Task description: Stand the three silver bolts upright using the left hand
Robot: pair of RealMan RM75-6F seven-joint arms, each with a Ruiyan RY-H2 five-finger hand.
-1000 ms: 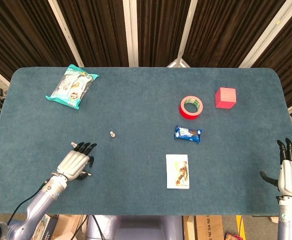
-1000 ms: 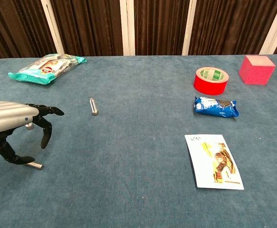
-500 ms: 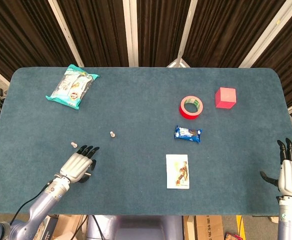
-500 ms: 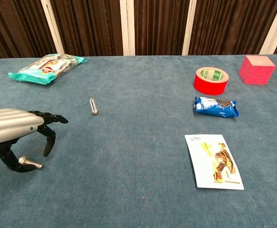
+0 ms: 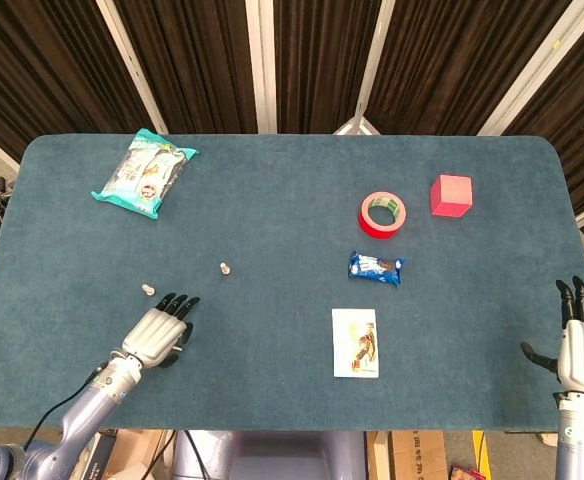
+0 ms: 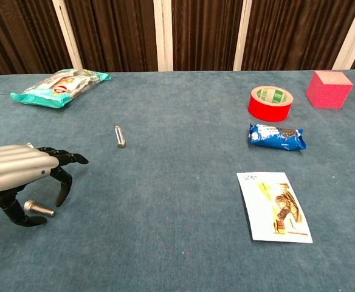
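Under the left hand (image 6: 19, 173), a silver bolt (image 6: 39, 209) lies loose, half hidden by curled fingers (image 6: 64, 182).

you have a plain teal felt table top (image 5: 272, 200) with a glossy red tape roll (image 5: 383, 214) lined green inside. your pink foam cube (image 5: 451, 195) is plain, the small snack packet (image 5: 376, 267) blue and white.

Left side: open table (image 5: 272, 330) is seen around the left robot hand (image 5: 158, 336) — only two bolts (image 5: 225, 268) (image 5: 148, 290) stand nearby.
Far corner: blocked by snack bag (image 5: 143, 173).
Right half: crowded — tape roll (image 5: 383, 214), pink cube (image 5: 451, 195), blue packet (image 5: 376, 267), card (image 5: 355, 342).
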